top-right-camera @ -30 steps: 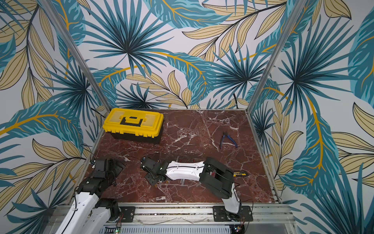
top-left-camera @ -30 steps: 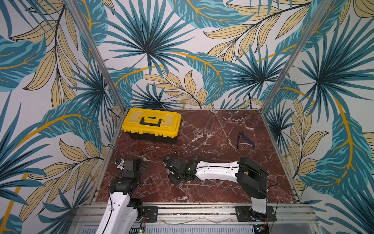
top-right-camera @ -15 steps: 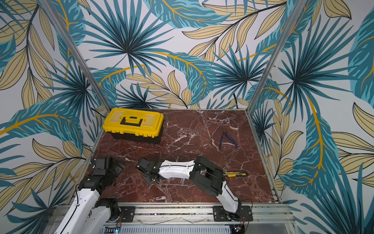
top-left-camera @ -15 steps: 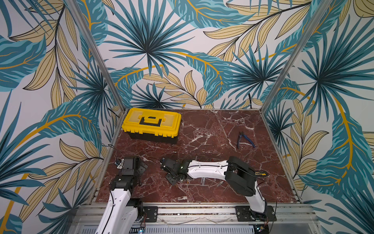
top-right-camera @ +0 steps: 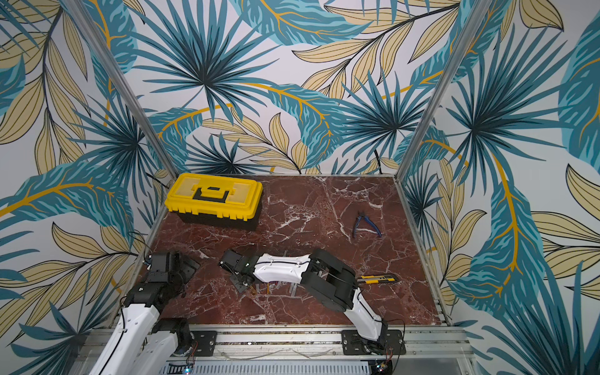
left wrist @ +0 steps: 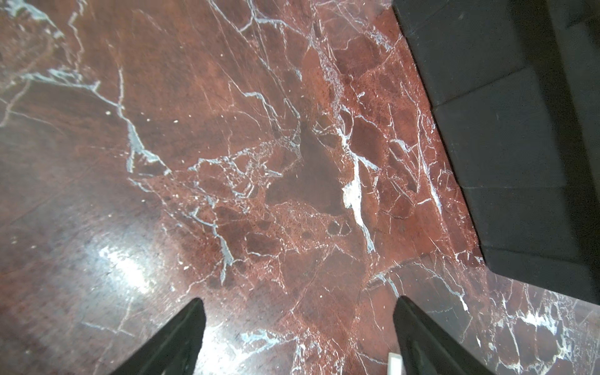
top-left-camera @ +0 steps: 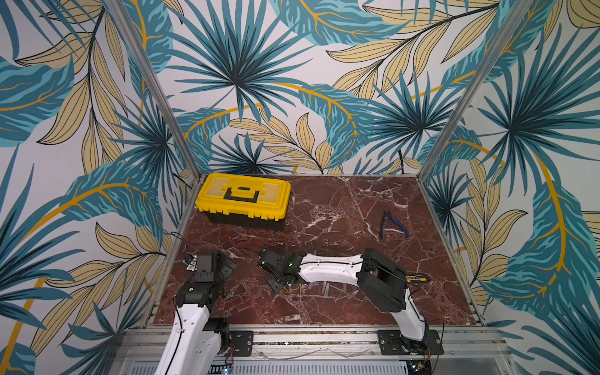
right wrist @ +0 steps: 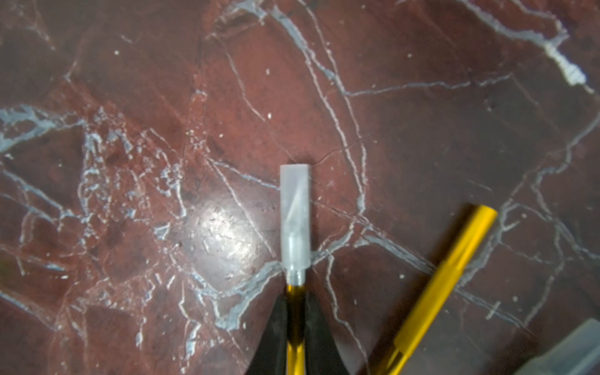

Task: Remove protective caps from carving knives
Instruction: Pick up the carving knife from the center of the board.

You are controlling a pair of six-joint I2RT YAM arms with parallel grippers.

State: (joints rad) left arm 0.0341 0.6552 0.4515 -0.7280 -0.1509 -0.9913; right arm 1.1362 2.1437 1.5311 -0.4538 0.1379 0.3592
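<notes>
Red-marble desk [right wrist: 130,97]: my right end effector [right wrist: 295,298] clamped on yellow-handled carving knife [right wrist: 295,290]; protective cap [right wrist: 295,211] juts ahead along shaft; left end effector [left wrist: 298,319] spread, well aside.

Teal-and-tan palm-leaf wallpaper [top-left-camera: 237,81] surrounds a glossy red-brown, white-veined marble tabletop [top-left-camera: 341,207]; silver aluminium posts [top-left-camera: 154,87] rise from its far corners.

Your tabletop [right wrist: 130,97] showed a red-brown marble finish veined in white, polished enough to throw back glare. The protective cap [right wrist: 295,211] was frosted translucent plastic, and the blade showed dimly through it. Next to the cap sat a dull silver metal collar [right wrist: 296,277]. The carving knife [right wrist: 295,293] handle had a glossy metallic yellow sheen. The toolbox [top-left-camera: 243,198] lid looked like smooth yellow plastic.
</notes>
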